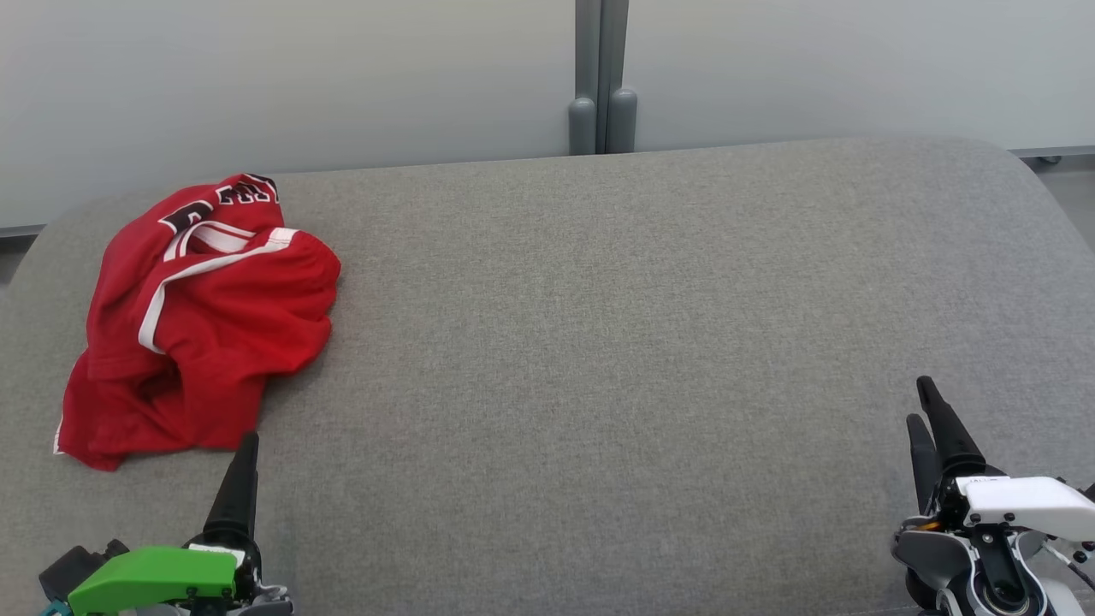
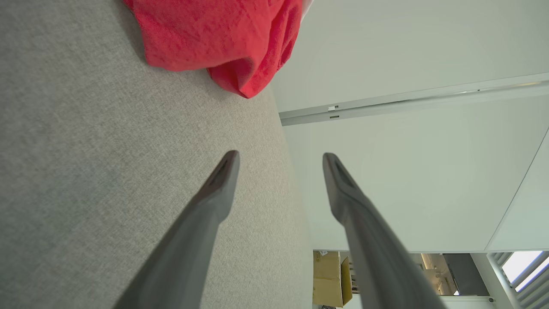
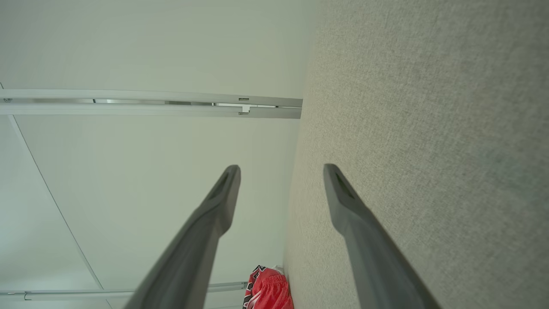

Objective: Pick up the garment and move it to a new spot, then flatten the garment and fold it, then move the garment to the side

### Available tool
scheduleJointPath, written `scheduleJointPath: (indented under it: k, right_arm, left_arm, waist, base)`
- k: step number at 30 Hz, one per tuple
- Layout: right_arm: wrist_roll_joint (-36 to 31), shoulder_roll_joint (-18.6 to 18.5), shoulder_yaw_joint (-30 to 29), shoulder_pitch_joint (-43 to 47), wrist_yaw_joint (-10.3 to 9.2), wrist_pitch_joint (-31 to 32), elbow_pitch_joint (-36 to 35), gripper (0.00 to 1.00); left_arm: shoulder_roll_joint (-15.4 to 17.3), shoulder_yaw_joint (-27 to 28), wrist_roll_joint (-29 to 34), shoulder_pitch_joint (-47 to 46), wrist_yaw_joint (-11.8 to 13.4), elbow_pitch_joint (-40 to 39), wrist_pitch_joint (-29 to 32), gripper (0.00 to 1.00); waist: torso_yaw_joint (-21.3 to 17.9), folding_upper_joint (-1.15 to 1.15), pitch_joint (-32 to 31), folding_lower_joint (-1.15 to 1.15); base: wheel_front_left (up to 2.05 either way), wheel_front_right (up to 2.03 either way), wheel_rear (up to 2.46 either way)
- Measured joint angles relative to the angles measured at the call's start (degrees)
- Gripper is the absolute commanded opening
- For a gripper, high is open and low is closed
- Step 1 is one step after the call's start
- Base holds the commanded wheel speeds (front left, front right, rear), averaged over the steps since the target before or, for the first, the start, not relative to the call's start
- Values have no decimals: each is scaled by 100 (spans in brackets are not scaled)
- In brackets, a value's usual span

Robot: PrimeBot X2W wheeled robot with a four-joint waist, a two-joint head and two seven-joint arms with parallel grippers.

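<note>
Mostly grey padded surface (image 1: 599, 342), sides cut off by frame. Red garment (image 1: 201, 325) crumpled at far left near back edge; black lettering folded under, unreadable. Left gripper (image 2: 279, 155) fingers apart, empty, just short of garment. Right gripper (image 3: 281, 168) fingers apart, empty, well away at right.

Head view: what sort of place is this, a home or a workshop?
Probably a lab or test room: a grey fabric-covered table stands against plain pale partition panels, and a cardboard box sits in the background.
</note>
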Motion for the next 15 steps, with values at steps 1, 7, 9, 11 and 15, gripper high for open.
scheduleJointPath:
  k: [1, 7, 9, 11, 15]
  right_arm:
    - [-96, -9, 0, -7, -43, -38, -34, 100]
    - [-702, -94, 77, -13, -98, -140, -233, 100]
    - [-961, -141, 136, -13, -144, -171, -291, 100]
    - [-1198, -162, 192, -13, -185, -210, -357, 100]
    - [-1617, -167, 321, -13, -226, -270, -478, 100]
  left_arm:
    - [8, -2, 80, -2, 11, -44, -18, 100]
    - [52, -40, 653, -15, 93, -269, -125, 100]
    - [81, -81, 848, -21, 140, -316, -149, 100]
    - [103, -145, 1063, -21, 152, -367, -200, 100]
    - [147, -232, 1480, -25, 203, -493, -269, 100]
  waist:
    - [-1, 0, -2, 0]
    - [-9, 0, -8, 0]
    - [-11, 0, -10, 0]
    - [-13, 0, -11, 0]
    - [-17, 0, -14, 0]
  base:
    - [0, 0, 0]
    - [0, 0, 0]
    - [0, 0, 0]
    - [0, 0, 0]
    - [0, 0, 0]
